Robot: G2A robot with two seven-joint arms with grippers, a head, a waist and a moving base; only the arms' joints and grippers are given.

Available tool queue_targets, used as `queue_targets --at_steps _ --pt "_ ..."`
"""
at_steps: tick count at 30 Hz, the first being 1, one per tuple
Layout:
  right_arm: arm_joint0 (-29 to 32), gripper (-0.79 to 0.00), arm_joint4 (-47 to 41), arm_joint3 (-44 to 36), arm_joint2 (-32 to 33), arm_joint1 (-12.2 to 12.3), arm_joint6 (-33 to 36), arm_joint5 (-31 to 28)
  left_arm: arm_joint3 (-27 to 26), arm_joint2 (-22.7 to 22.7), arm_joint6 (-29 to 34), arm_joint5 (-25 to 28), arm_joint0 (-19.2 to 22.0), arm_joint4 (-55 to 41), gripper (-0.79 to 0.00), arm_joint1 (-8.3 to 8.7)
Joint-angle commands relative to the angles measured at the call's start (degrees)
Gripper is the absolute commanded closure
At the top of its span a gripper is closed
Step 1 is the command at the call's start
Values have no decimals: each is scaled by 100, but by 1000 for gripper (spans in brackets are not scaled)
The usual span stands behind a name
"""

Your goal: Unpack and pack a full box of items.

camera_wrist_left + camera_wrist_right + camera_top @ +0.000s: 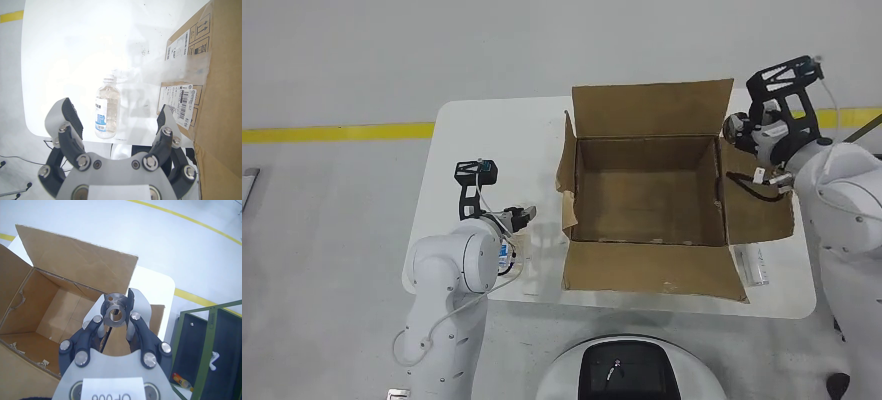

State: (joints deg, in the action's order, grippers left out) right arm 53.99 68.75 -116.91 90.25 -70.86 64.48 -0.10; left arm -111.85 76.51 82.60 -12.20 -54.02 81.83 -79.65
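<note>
White table [492,130], top view: we log the cardboard box [647,190] open, flaps out, with an arm on either side.

Left wrist view: left gripper [116,109] is spread. The clear bottle [106,117] sits beyond its jaws, untouched, close to the table's near edge. A clumsy close could roll it off.

Right wrist view: right gripper [117,306] is pinching a metal bushing [115,316] above the box's right wall. Smooth round steel may slip and land outside.
</note>
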Motion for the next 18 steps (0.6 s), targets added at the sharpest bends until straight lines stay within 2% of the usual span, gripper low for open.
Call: queue_targets --at_steps 1,10,18 --pt "48 0 -67 -92 148 10 -62 76 0 0 0 0 0 0 -785 0" --pt "389 0 -144 -521 902 84 -149 233 0 0 0 0 0 0 -785 0" --pt "775 0 -318 -345 1464 142 -74 302 0 0 0 0 0 0 -785 0"
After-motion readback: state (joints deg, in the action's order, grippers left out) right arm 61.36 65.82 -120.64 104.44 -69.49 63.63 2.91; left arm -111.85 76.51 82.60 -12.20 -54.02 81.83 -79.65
